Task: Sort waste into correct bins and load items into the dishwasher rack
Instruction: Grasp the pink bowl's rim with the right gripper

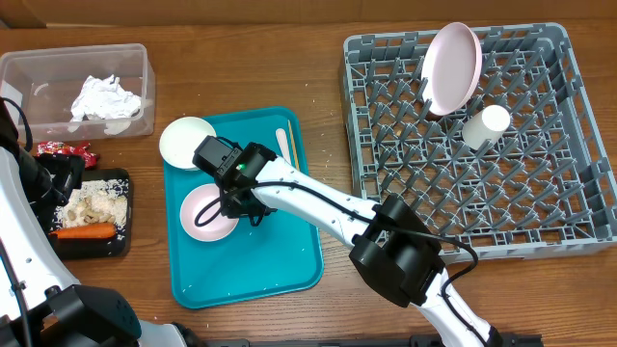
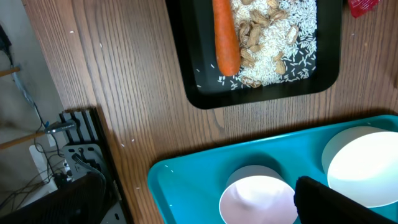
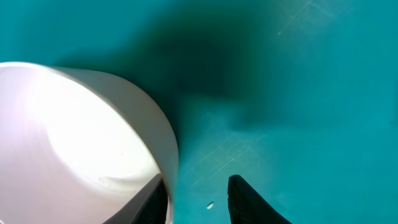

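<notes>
My right gripper (image 1: 231,198) reaches across to the teal tray (image 1: 280,260). It is closing, and its fingers (image 3: 196,186) straddle the rim of a pale pink bowl (image 1: 202,218) (image 3: 74,137), one finger inside and one outside. A white bowl (image 1: 185,142) stands behind it. A pale fork or chopstick (image 1: 282,145) lies at the tray's far right. The grey rack (image 1: 540,207) holds the pink plate (image 1: 451,66) and the white cup (image 1: 485,125). The black tray (image 2: 199,74) holds the carrot (image 2: 226,34) and food scraps (image 2: 273,37). My left arm (image 1: 53,178) hovers beside it, and its fingers are hidden.
The clear tub (image 1: 29,72) at the back left holds crumpled tissue (image 1: 106,98). A red wrapper (image 1: 64,149) lies on the wood between the tub and the black tray. Cables and a black stand (image 2: 68,162) sit off the table's left edge.
</notes>
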Action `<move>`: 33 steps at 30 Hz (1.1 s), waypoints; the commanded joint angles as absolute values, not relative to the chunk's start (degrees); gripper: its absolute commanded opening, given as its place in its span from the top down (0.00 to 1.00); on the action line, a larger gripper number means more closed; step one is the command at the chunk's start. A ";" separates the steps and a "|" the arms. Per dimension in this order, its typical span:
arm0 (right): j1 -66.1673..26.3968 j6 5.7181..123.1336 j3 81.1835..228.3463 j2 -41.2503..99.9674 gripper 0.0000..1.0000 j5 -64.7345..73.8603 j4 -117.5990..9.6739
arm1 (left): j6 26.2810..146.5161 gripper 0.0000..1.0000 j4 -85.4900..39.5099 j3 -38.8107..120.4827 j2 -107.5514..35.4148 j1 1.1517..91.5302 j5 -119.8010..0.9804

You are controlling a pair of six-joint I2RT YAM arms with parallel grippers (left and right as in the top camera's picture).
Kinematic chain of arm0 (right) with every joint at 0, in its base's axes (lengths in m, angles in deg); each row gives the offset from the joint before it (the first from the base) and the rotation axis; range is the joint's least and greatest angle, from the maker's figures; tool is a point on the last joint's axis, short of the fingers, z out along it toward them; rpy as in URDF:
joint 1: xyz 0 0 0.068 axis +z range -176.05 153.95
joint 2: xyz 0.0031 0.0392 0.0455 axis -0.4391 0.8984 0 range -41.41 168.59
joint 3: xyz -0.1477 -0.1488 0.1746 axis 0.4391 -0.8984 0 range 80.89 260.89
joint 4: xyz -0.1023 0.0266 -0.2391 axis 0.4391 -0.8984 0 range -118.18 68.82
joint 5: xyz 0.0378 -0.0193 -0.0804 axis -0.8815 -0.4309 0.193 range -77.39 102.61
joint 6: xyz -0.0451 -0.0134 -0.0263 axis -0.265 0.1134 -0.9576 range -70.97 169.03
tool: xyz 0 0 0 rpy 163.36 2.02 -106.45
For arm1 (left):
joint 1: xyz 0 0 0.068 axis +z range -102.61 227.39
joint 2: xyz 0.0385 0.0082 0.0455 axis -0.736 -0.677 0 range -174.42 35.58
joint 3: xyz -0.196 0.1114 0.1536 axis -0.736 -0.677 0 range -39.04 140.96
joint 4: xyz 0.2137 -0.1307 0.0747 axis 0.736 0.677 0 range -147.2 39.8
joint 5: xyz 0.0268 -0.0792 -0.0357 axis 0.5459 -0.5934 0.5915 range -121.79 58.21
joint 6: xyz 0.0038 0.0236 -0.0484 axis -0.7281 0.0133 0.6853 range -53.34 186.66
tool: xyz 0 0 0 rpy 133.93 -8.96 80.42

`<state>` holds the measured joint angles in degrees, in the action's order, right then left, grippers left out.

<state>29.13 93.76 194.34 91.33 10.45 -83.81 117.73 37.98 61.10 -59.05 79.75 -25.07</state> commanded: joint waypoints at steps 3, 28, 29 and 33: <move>29.22 93.60 195.65 91.05 0.65 9.25 -83.76 | 117.88 0.00 38.07 61.47 -59.27 79.99 -23.89; 30.16 93.58 195.69 91.03 0.96 8.49 -85.21 | 117.88 0.00 38.05 61.47 -59.27 79.99 -23.87; 29.96 93.58 195.82 90.96 0.96 8.49 -85.71 | 117.88 0.00 38.07 61.47 -59.27 79.99 -23.89; 28.76 91.92 195.95 89.67 0.96 7.90 -87.85 | 117.88 0.00 38.05 61.47 -59.27 79.99 -23.89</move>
<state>30.03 93.52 194.49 91.33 8.09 -86.54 117.73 37.98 61.10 -59.05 79.75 -25.07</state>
